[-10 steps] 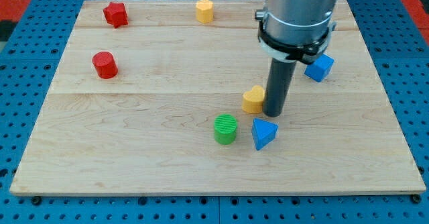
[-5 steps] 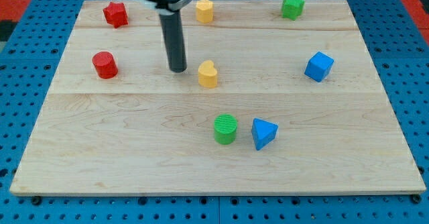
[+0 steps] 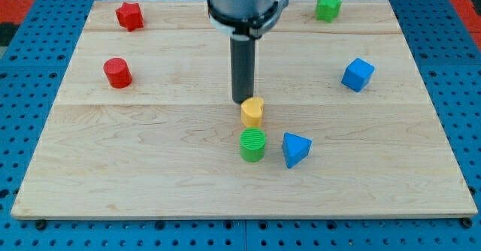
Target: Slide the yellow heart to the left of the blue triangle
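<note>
The yellow heart [image 3: 253, 112] lies near the board's middle, just above the green cylinder [image 3: 252, 144] and almost touching it. The blue triangle [image 3: 295, 149] lies to the right of the green cylinder, below and right of the heart. My tip [image 3: 242, 101] stands right at the heart's upper left edge, touching it or nearly so.
A red star-like block [image 3: 129, 15] and a red cylinder [image 3: 117, 72] lie at the view's upper left. A green star [image 3: 327, 7] sits at the top right and a blue cube [image 3: 358, 74] at the right. The arm's body hides the top middle of the wooden board [image 3: 150, 168].
The yellow heart has moved down and slightly right, from mid-board to just above the green cylinder. My tip has moved from the heart's left to its upper left and now hides the yellow hexagon.
</note>
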Available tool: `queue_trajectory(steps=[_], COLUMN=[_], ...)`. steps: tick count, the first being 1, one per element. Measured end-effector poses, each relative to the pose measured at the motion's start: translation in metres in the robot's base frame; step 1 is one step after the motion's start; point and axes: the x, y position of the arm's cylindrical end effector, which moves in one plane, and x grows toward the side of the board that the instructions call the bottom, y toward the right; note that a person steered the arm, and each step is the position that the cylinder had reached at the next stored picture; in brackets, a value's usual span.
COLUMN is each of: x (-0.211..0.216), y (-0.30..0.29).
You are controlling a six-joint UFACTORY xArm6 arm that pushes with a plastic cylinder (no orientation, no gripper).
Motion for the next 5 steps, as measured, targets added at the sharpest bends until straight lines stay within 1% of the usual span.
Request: queue_trajectory(steps=[1,2,3,5], x=[0.031,0.034,0.035,0.067], y=[0.023,0.036,0.035,0.022])
